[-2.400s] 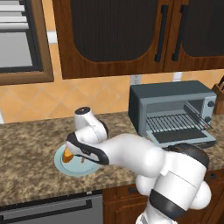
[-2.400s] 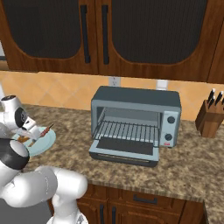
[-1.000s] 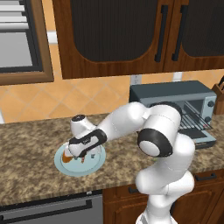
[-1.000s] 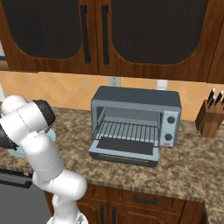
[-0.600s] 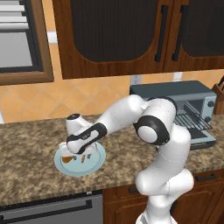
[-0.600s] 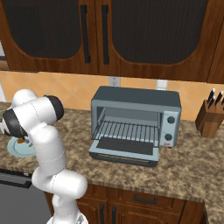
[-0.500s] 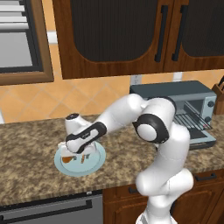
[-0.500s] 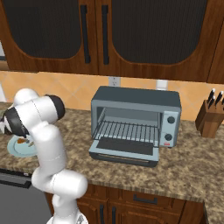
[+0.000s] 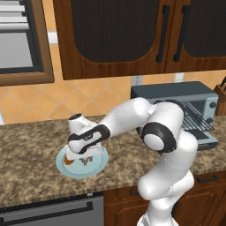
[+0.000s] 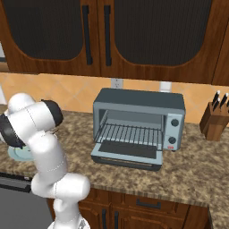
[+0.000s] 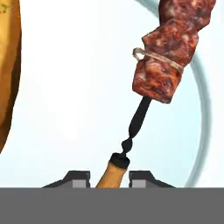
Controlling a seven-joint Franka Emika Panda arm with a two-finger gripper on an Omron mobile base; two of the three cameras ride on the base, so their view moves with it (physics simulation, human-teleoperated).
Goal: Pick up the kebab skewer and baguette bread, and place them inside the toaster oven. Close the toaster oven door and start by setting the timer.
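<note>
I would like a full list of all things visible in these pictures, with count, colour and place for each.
kebab skewer: one, red-brown chunks on a dark rod with a tan handle, on the plate, handle between the finger tips
baguette bread: one, golden-orange, on the plate beside the skewer
plate: one, pale blue, on the counter left of the oven
toaster oven: one, grey-blue, on the counter
toaster oven door: one, folded down open
knife block: one, brown, right of the oven
cabinets: dark wood, above
gripper: one, dark tips, over the plate

Dark wooden cabinets, orange tiled wall, granite counter
</note>
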